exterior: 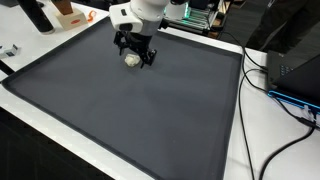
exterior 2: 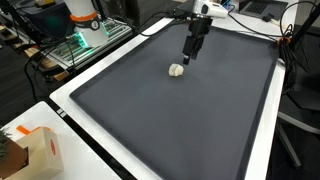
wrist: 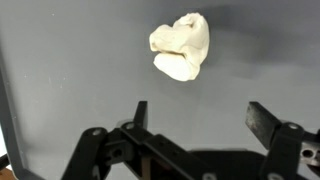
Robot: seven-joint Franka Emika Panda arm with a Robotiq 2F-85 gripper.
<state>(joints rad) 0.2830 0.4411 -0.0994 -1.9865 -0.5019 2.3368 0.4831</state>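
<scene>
A small cream-white lumpy object [wrist: 181, 47] lies on the dark grey mat [exterior: 130, 100]. It also shows in both exterior views [exterior: 131, 59] [exterior 2: 177, 71]. My gripper [wrist: 200, 115] is open and empty. Its two black fingers sit apart, below the object in the wrist view and not touching it. In the exterior views the gripper [exterior: 134, 50] [exterior 2: 191, 52] hangs well above the mat, higher than the object near the mat's far edge.
The mat lies on a white table [exterior 2: 70, 95]. Black cables [exterior: 285, 95] and a dark box run along one side. An orange and white carton [exterior 2: 35, 150] stands at a table corner. Lab equipment [exterior 2: 85, 25] stands beyond the mat.
</scene>
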